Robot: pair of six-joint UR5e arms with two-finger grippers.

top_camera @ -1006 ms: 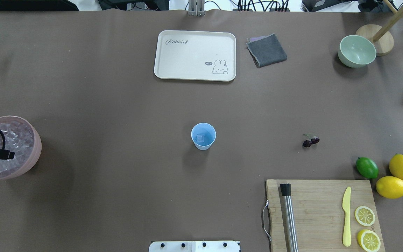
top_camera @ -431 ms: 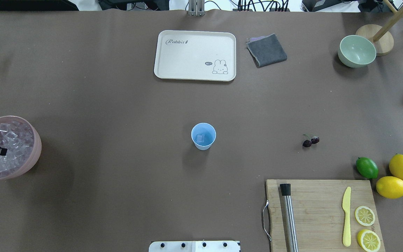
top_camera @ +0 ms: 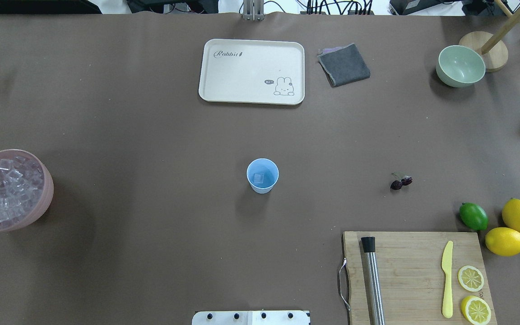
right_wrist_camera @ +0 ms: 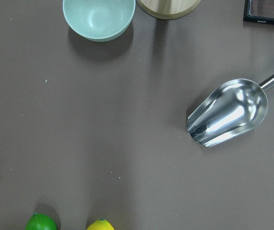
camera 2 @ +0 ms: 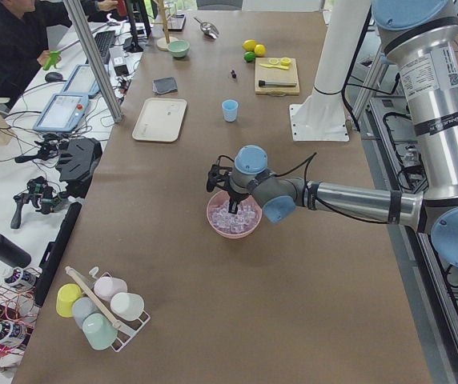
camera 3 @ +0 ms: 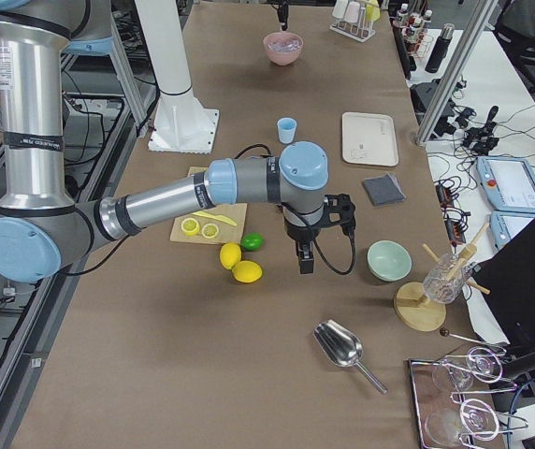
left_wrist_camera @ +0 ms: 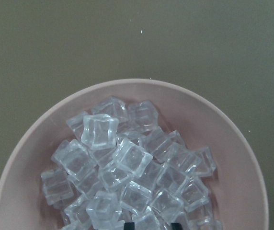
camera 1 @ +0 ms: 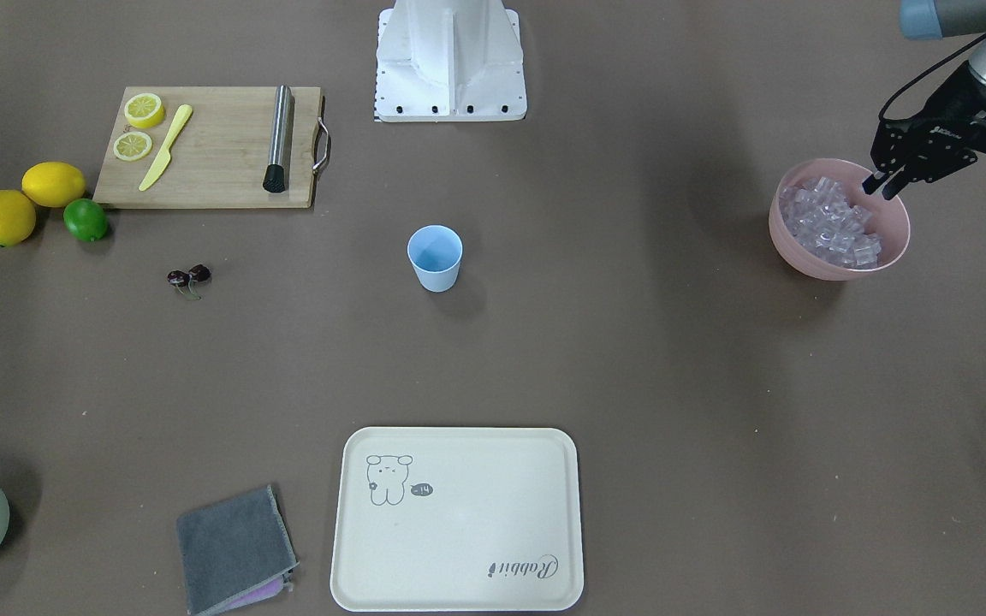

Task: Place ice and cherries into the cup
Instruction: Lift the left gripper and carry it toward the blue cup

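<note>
Lit brightly and evenly from overhead, by diffuse light. Soft, blurred-edged shadows just beside the cup (top_camera: 263,189) and the pale green bowl (right_wrist_camera: 98,17); broad dim patches across the brown table (top_camera: 151,135). Hard white glare on the metal scoop (right_wrist_camera: 228,112), small glints on the ice (left_wrist_camera: 127,167). Slightly soft and greenish in the left wrist view, sharp elsewhere. Uprights leaning toward the edges in both side views. Blown out white beyond the table's far edge, overhead view.
</note>
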